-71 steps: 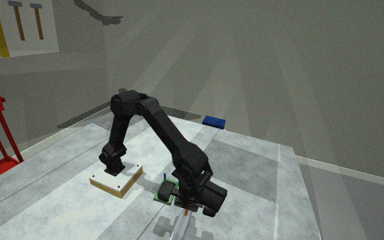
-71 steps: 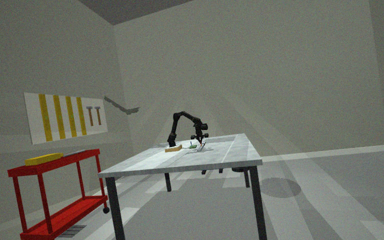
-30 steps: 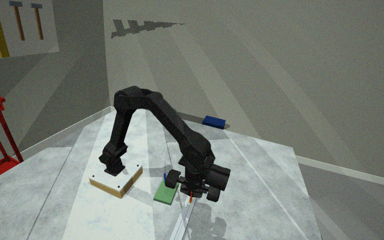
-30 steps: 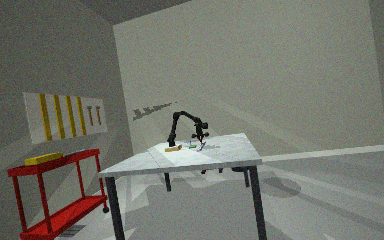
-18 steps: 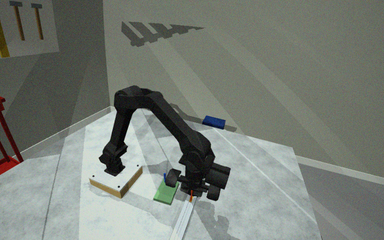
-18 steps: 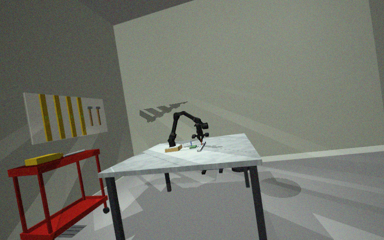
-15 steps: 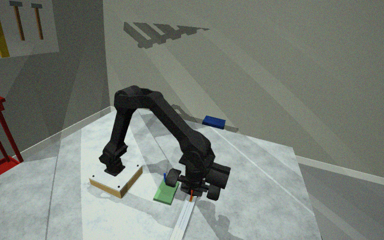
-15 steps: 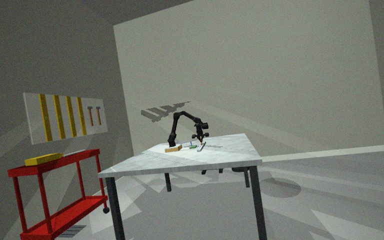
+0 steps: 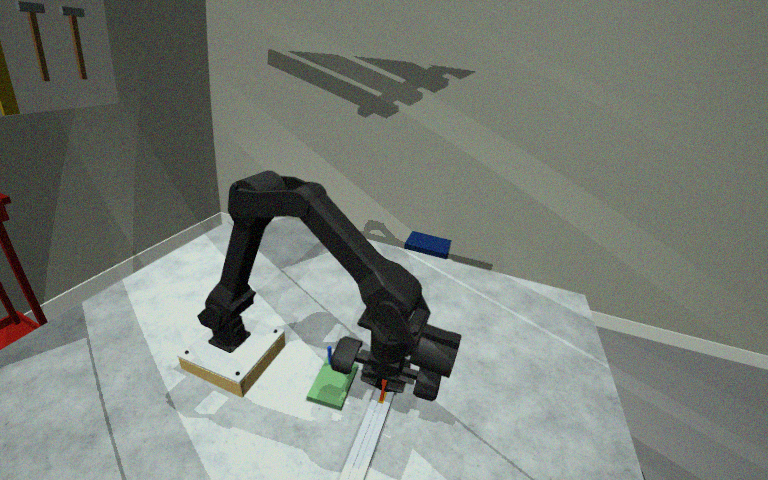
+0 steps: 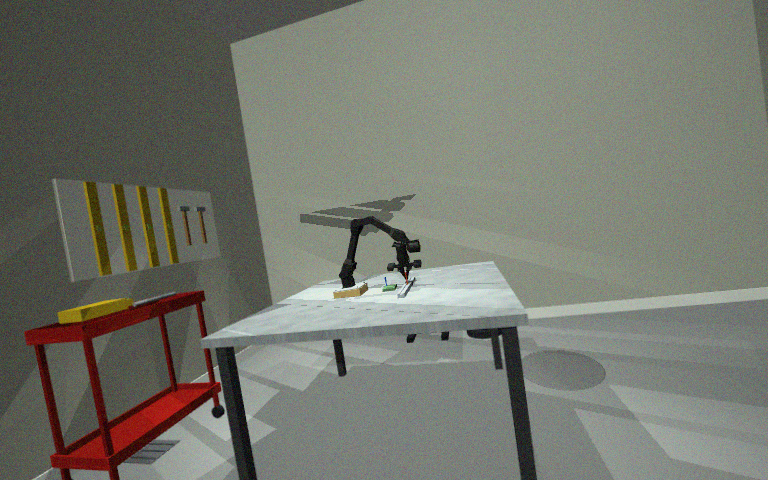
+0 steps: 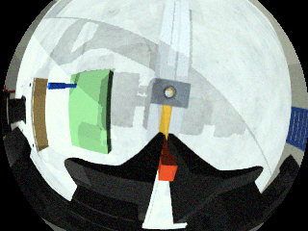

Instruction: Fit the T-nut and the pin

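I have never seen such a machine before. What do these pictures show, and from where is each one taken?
The machine is one black robot arm, bolted to a wooden block on a table. Its hand is a two-finger gripper.

The top picture looks down at the table from above. The exterior picture shows the whole table from farther away. The wrist picture comes from a camera near the gripper, looking past its fingers.

On the table lie a metal rail and a green tray with a blue pin standing in it. A dark bracket with a round hole sits on the rail.

The gripper is closed on the orange handle of the brass T-nut.
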